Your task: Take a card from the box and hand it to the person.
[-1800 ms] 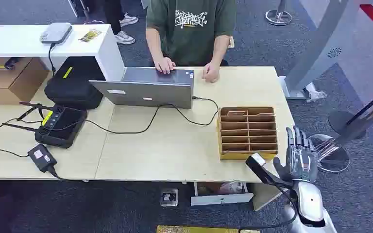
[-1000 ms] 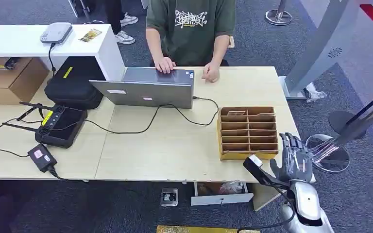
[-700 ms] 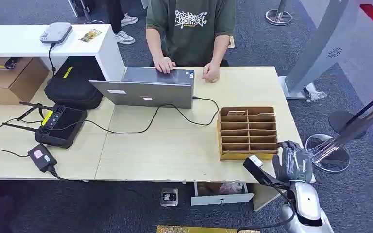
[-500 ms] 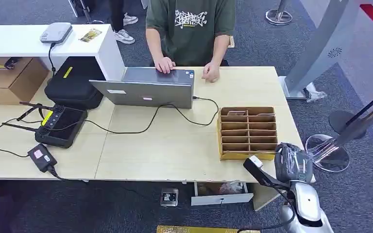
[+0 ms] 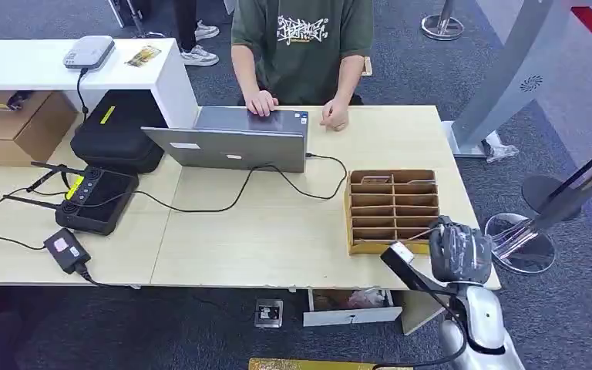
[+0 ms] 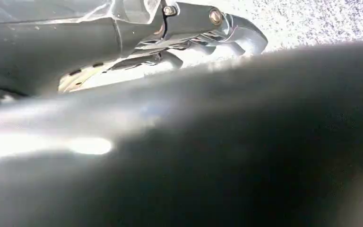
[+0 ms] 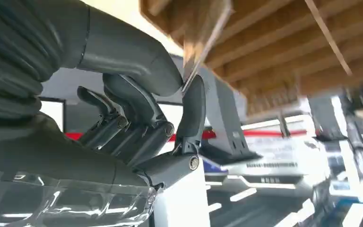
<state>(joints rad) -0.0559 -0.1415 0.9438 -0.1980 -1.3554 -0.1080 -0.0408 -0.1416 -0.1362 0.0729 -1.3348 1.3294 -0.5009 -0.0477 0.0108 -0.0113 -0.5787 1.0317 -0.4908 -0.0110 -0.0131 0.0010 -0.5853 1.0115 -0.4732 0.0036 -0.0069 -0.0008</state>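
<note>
Right hand (image 5: 460,250) at the box (image 5: 392,210) corner, thumb and finger pinching a card (image 7: 207,39)

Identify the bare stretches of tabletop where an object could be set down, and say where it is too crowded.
Free: the light wood between the laptop and the table's near edge, left of the card box; also the far right corner beyond the box. Crowded: the left end, with the black case, controller, adapter and cables. The right hand sits at the box's near right corner.
</note>
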